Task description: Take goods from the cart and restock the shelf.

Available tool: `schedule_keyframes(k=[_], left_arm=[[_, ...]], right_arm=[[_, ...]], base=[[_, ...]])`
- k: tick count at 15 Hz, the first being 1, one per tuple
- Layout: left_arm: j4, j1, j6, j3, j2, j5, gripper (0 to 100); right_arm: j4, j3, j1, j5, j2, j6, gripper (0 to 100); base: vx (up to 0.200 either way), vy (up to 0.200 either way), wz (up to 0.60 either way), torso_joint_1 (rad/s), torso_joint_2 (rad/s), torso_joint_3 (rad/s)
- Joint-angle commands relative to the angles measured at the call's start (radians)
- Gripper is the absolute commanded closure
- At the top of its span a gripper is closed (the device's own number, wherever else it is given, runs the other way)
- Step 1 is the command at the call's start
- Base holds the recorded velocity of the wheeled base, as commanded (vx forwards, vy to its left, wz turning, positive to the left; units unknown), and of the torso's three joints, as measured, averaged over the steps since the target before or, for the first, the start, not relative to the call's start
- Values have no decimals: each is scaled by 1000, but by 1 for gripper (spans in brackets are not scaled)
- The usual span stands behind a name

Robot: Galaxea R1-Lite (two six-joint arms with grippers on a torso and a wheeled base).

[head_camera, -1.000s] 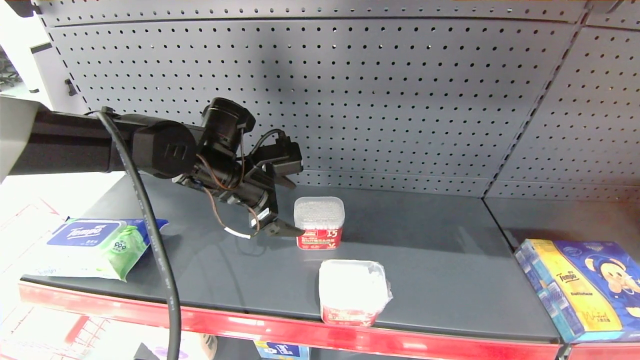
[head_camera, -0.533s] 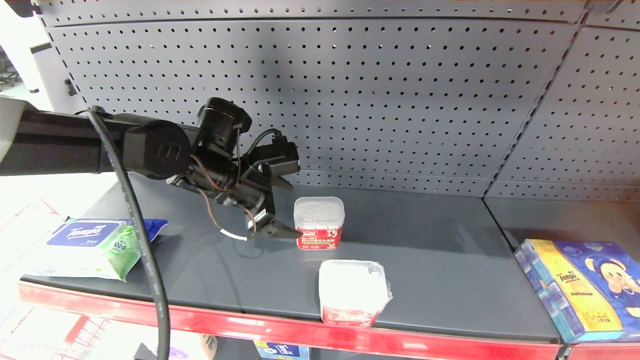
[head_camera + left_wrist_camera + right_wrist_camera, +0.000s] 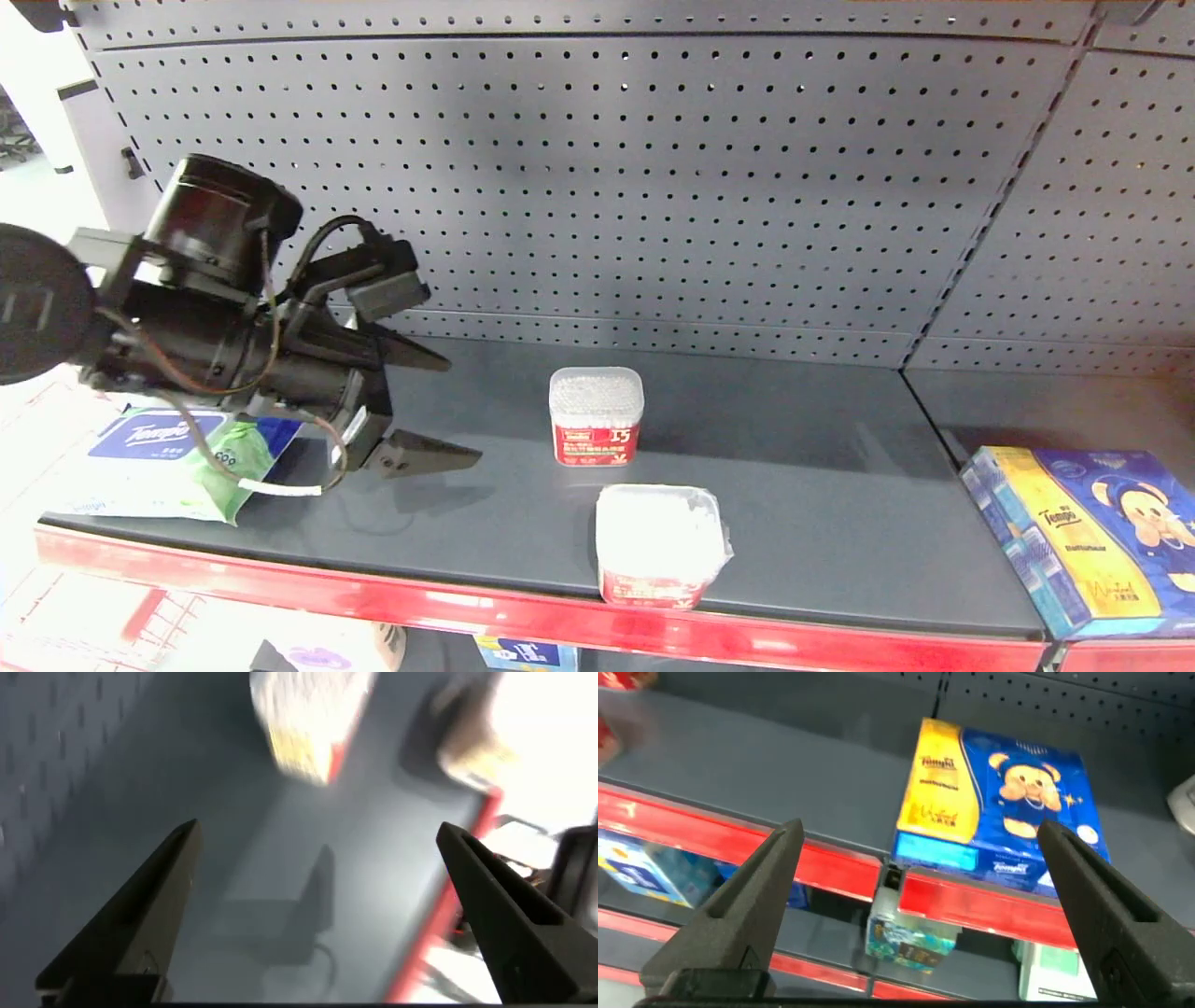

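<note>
The left hand [image 3: 459,409], spread wide and empty, is drawn back leftward from the swab jar [image 3: 596,415], left standing upright at the middle of the shelf [image 3: 822,485], so this item is judged restocked.

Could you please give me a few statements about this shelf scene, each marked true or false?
1. The left gripper is open and empty. True.
2. The rear swab tub lies on its side. False: it stands upright.
3. The front swab tub sits near the red front edge of the shelf. True.
4. The wipes pack lies to the right of both tubs. False: it lies at the shelf's left end.
</note>
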Motion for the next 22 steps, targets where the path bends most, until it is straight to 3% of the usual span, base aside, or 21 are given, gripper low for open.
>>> schedule_keyframes(k=[1, 2, 3, 4, 5, 8, 11, 15, 22], left_arm=[[-21, 51, -314, 276, -453, -16, 0], [-37, 49, -500, 340, -592, 13, 0], [-37, 51, -566, 365, -648, 53, 0], [-35, 51, -670, 428, -775, 220, 0], [-31, 49, -695, 471, -855, 291, 0], [-31, 51, -699, 566, -994, 298, 0], [-37, 51, -699, 571, -996, 306, 0], [-37, 51, -699, 572, -1002, 308, 0], [-38, 52, -699, 566, -1002, 308, 0]], right_arm=[[-7, -197, -6, 10, 342, 68, 0], [-9, -262, -6, 12, 484, 92, 0], [-10, -280, -3, 15, 544, 106, 0], [-9, -309, 42, 65, 672, 138, 0], [-9, -343, 100, 98, 751, 154, 0], [-9, -469, 197, 104, 960, 273, 0], [-4, -545, 330, 101, 1104, 373, 0], [-12, -548, 456, 104, 1253, 440, 0], [-81, -602, 485, 94, 1428, 448, 0]], base=[[0, 0, 0, 0, 0, 0], [0, 0, 0, 0, 0, 0], [0, 0, 0, 0, 0, 0], [0, 0, 0, 0, 0, 0], [0, 0, 0, 0, 0, 0], [0, 0, 0, 0, 0, 0], [0, 0, 0, 0, 0, 0], [0, 0, 0, 0, 0, 0], [0, 0, 0, 0, 0, 0]])
